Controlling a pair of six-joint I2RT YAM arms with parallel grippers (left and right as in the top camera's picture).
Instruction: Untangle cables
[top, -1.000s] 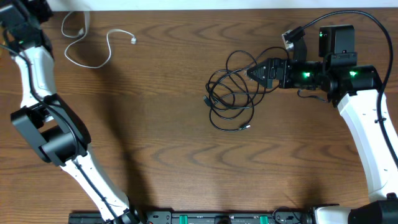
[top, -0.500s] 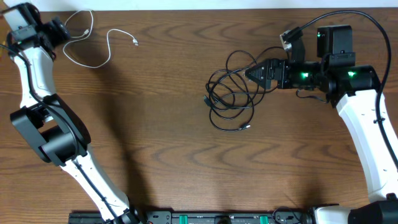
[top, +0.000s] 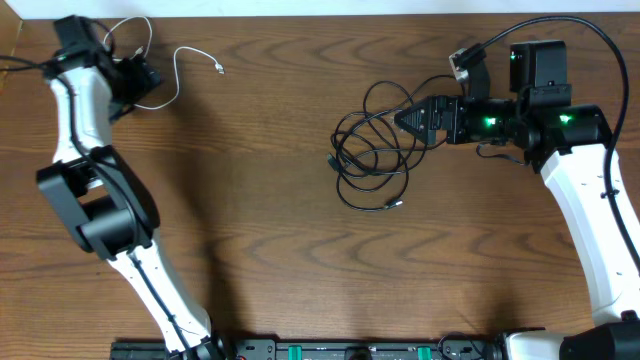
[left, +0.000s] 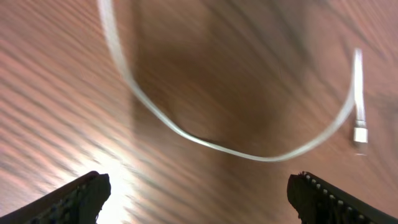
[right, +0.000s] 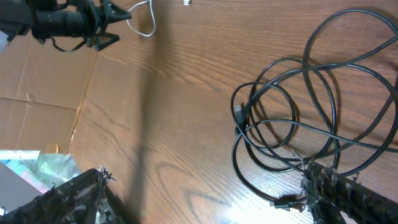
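Observation:
The short white cable (top: 176, 75) lies in loose curves at the table's far left. In the left wrist view it is a blurred white arc (left: 205, 144) ending in a small plug (left: 359, 134). My left gripper (top: 138, 76) hovers right by its left loops, open and empty (left: 199, 183). The black cables (top: 372, 158) lie in a tangled heap of loops right of centre, also shown in the right wrist view (right: 292, 124). My right gripper (top: 408, 118) is open over the heap's right edge (right: 205, 177), its fingers well behind a black plug end (right: 287, 201).
The table's far edge runs along the top of the overhead view, close behind the white cable. A black rail (top: 350, 351) lines the front edge. Cardboard (right: 37, 74) lies beyond the table's left side. The right arm's own thick wire (top: 560, 25) arches above it.
My left arm has swung in from the far-left corner, rightward and down to the white cable's loops. The right gripper and the black cables have stayed in place.

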